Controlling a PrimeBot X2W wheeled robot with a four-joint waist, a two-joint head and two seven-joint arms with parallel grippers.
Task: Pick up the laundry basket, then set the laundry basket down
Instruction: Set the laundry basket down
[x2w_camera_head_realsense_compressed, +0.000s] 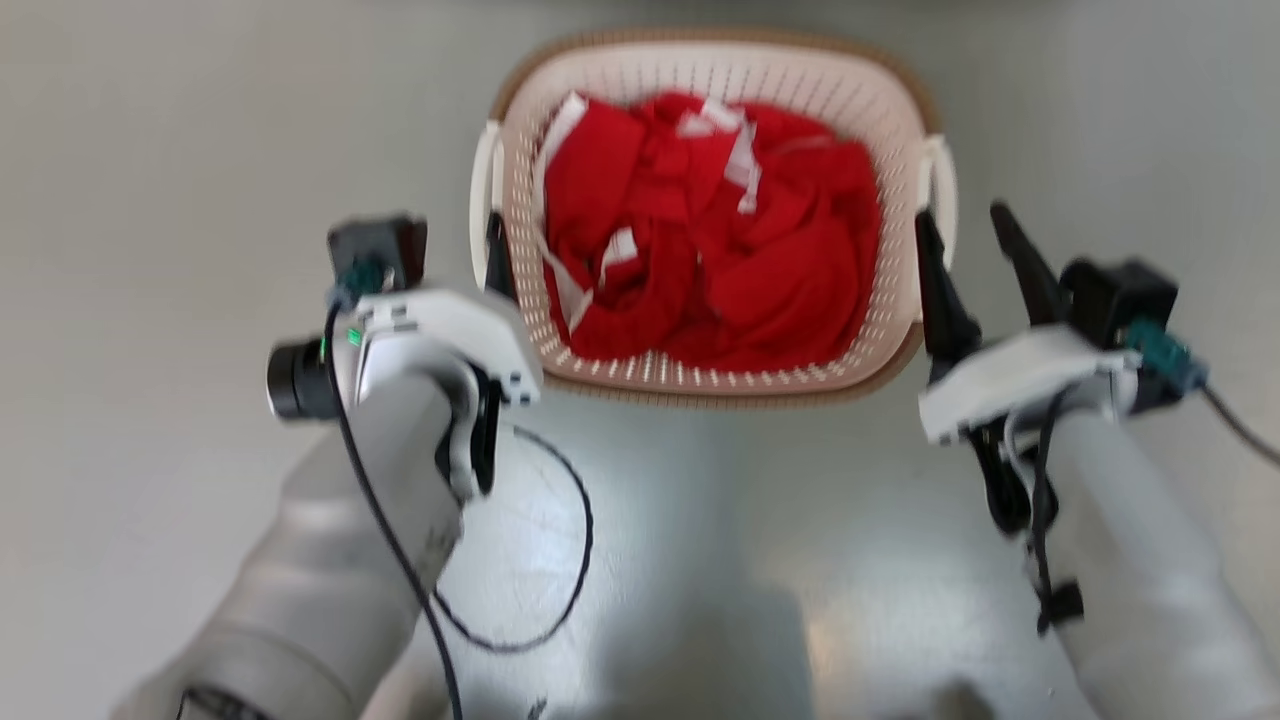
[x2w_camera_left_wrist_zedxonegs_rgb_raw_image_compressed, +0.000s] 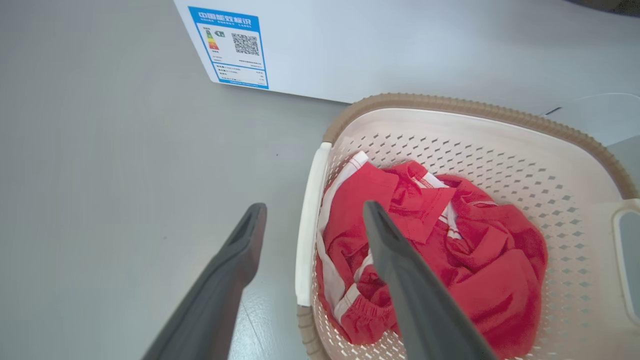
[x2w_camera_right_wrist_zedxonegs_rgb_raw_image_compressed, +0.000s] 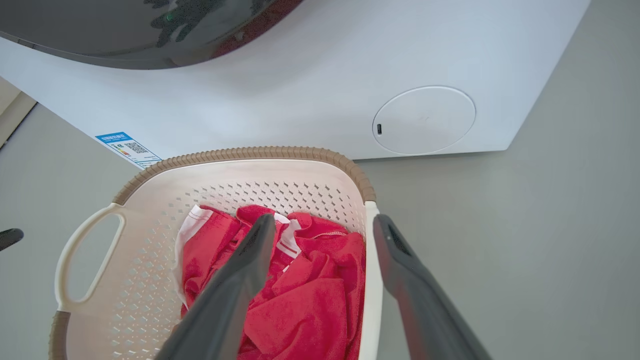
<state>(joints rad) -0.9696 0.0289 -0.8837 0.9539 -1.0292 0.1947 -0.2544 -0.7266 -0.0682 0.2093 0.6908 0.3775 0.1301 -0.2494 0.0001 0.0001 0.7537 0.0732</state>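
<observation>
The laundry basket (x2w_camera_head_realsense_compressed: 720, 392) stands on the grey floor before me, cream and perforated with a brown rim (x2w_camera_left_wrist_zedxonegs_rgb_raw_image_compressed: 475, 107), and holds red clothes (x2w_camera_head_realsense_compressed: 720, 250). My left gripper (x2w_camera_head_realsense_compressed: 485, 240) is open at the basket's white left handle (x2w_camera_left_wrist_zedxonegs_rgb_raw_image_compressed: 307, 225); one finger is outside the handle and the other is over the clothes. On the other side, my right gripper (x2w_camera_head_realsense_compressed: 960, 215) is open too. Its fingers straddle the right handle (x2w_camera_right_wrist_zedxonegs_rgb_raw_image_compressed: 371, 280), one over the clothes (x2w_camera_right_wrist_zedxonegs_rgb_raw_image_compressed: 310, 300), one outside. Neither pair of jaws has closed on a handle.
A white washer (x2w_camera_right_wrist_zedxonegs_rgb_raw_image_compressed: 300, 100) stands right behind the basket, with a blue energy label (x2w_camera_left_wrist_zedxonegs_rgb_raw_image_compressed: 232, 47) and a round cover (x2w_camera_right_wrist_zedxonegs_rgb_raw_image_compressed: 424, 120) low on its front. Bare grey floor (x2w_camera_head_realsense_compressed: 150, 150) lies to both sides. A black cable (x2w_camera_head_realsense_compressed: 575, 560) loops beside my left forearm.
</observation>
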